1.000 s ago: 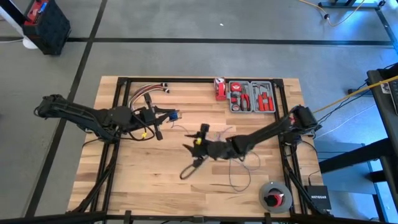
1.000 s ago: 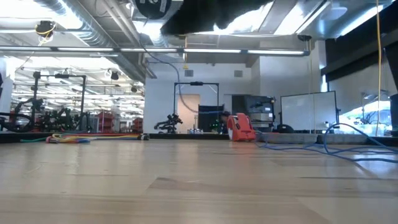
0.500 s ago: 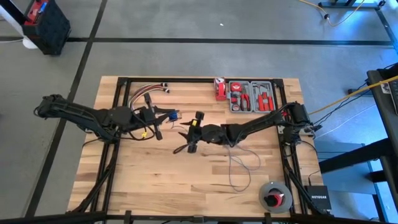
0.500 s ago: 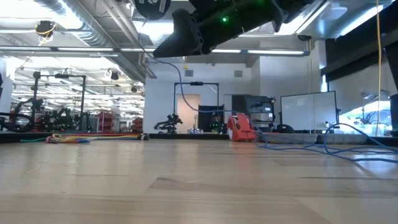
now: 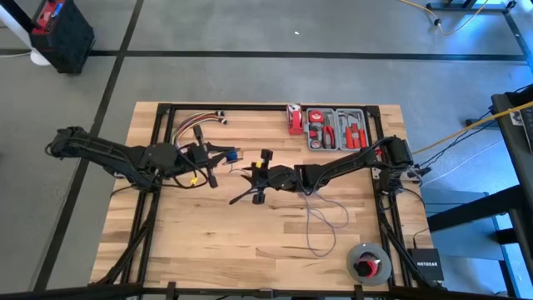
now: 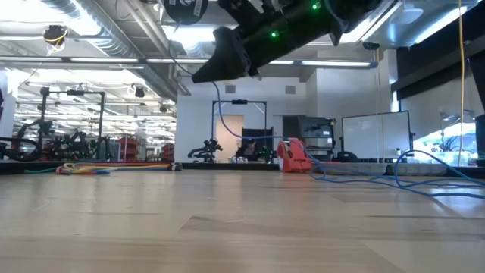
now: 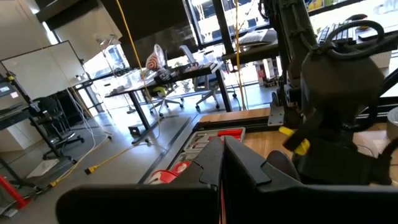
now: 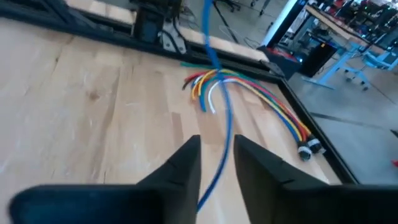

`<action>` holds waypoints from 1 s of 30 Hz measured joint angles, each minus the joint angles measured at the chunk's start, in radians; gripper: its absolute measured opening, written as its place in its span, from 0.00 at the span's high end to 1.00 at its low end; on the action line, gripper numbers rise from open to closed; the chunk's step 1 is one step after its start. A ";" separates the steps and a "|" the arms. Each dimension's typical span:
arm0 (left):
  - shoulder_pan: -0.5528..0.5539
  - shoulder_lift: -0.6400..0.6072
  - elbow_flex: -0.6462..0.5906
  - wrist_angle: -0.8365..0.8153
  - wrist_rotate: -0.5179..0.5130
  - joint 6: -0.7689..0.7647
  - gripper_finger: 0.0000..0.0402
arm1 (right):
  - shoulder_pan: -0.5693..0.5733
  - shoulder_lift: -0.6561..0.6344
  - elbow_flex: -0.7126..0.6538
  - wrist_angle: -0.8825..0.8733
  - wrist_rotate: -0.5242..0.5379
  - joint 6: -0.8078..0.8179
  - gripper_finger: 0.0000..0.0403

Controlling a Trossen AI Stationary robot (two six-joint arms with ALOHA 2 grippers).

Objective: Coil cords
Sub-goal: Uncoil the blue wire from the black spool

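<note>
Two arms are up over the desk right now, both raised off the wood. The right hand sits near the middle of the desk, and from its wrist camera you can see the thin blue cord running straight through the gap between its two dark fingers. The fingers are partly open, close on either side of the cord, but I can't tell if they're actually pinching it. More of that cord lies in loose loops on the wood toward the right front, near the round grey roll at the desk's corner.

The left hand is just left of the middle, fingers pressed fully together; whether there's anything between them I can't make out. A small blue bit shows right by its tip from above.

The bundle of coloured wires lies at the back left of the desk, and the grey tray of red tools sits at the back edge.
</note>
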 joint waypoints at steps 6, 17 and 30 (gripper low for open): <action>0.000 0.000 0.000 0.000 0.000 0.001 0.99 | 0.008 -0.001 0.001 0.014 0.000 -0.035 0.92; 0.015 0.000 0.000 0.028 0.000 -0.048 0.99 | 0.048 -0.001 0.001 0.020 -0.110 0.007 0.99; 0.074 0.038 0.000 -0.009 0.016 -0.099 0.99 | 0.258 -0.013 0.122 0.021 -0.122 -0.234 0.99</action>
